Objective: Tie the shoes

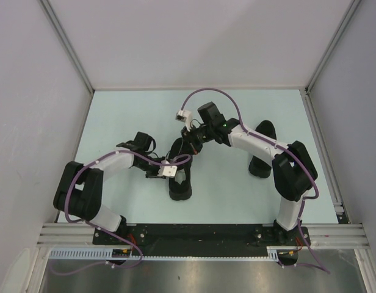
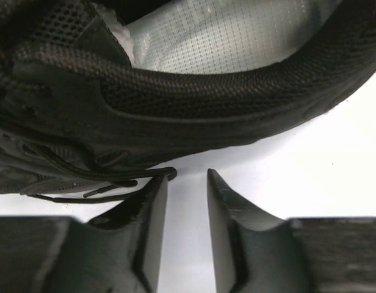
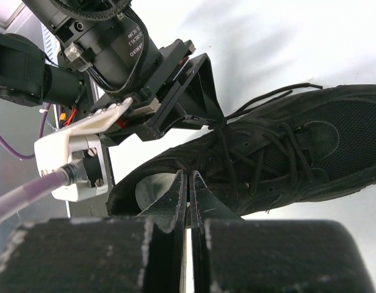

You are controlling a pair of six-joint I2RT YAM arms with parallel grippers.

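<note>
The black shoe [image 1: 180, 188] lies on the tabletop [image 1: 133, 110]. The left pincer [image 2: 187, 183] stands released just beside the shoe's side wall, one fingertip right at a loose lace end [image 2: 124, 183], likely lining up to pick it. The right pincer [image 3: 189, 183] hangs clenched above the shoe's collar, gripping nothing visible, probably idle.

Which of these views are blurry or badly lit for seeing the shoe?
Top external: evenly lit, but the shoe is a dark blob. Left wrist: shoe mesh sharp, table washed out white. Right wrist: laces crisp, its own jaws soft.
</note>
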